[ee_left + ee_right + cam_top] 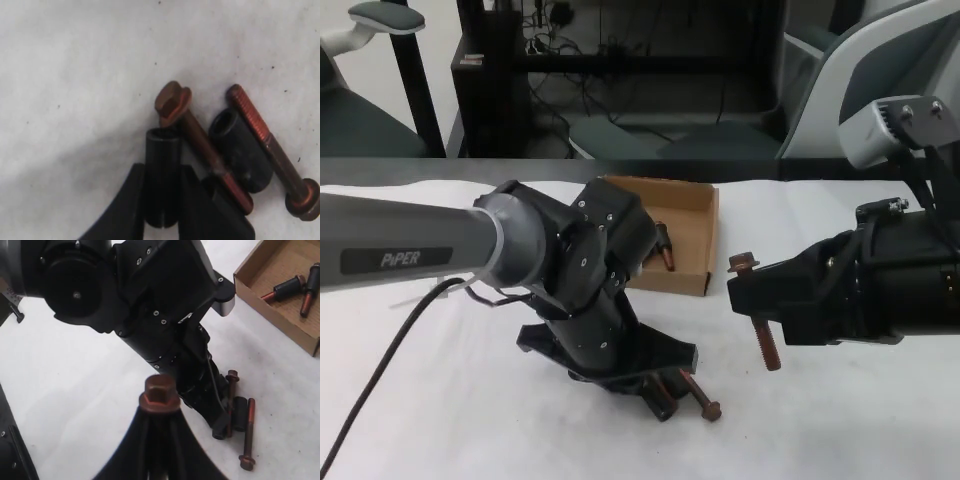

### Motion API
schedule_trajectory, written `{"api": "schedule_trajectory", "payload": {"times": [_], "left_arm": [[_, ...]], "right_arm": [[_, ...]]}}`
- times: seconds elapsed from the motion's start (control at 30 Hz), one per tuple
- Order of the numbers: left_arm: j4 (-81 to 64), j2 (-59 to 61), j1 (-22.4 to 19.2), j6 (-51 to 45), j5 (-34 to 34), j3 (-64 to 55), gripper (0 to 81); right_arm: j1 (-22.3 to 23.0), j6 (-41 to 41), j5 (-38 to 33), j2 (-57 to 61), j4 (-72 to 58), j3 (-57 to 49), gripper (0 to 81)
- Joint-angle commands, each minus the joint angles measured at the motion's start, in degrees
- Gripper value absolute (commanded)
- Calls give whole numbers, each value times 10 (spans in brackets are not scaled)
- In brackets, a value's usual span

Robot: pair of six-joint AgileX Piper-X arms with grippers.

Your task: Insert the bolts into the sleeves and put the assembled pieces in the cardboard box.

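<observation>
My right gripper [159, 416] is shut on a copper bolt [159, 391], held upright above the white bench, head up [742, 263]. In the high view it hangs just right of the cardboard box [670, 278]. Low over the bench near the front, my left gripper [162, 172] has its fingers pressed against both sides of a black sleeve [162, 147]. Beside that sleeve lie a hex-head bolt [200, 145], a second black sleeve [240, 150] and a second bolt [272, 150]. Two assembled pieces [285, 288] lie in the box.
The left arm's bulky wrist [590, 260] stands between the box and the loose parts [700, 398]. A black cable [390, 350] trails over the white cloth at the left.
</observation>
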Motion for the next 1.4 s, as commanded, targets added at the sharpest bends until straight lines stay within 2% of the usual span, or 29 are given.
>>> {"api": "schedule_trajectory", "payload": {"times": [0.0,0.13,0.3,0.53,0.73,0.93,1.23,1.37], "left_arm": [[4,6,-3,10,-8,-4,17],[13,-13,-3,11,-33,-2,17],[28,-60,-3,61,-64,-1,17],[-25,-166,-3,75,-57,79,17],[-142,-315,-3,70,4,228,17],[-262,-441,-3,62,112,324,17],[-326,-503,0,64,189,371,17],[-376,-503,25,64,218,371,17]], "right_arm": [[0,-5,-7,-5,-7,1,6],[0,-5,-7,-5,-7,1,6],[0,-5,-7,-5,-7,1,6],[0,8,-7,-5,-7,1,6],[0,62,-3,-5,-30,1,6],[0,156,-3,23,-129,1,6],[0,283,-6,100,-294,1,6],[0,311,-6,122,-337,1,6]]}}
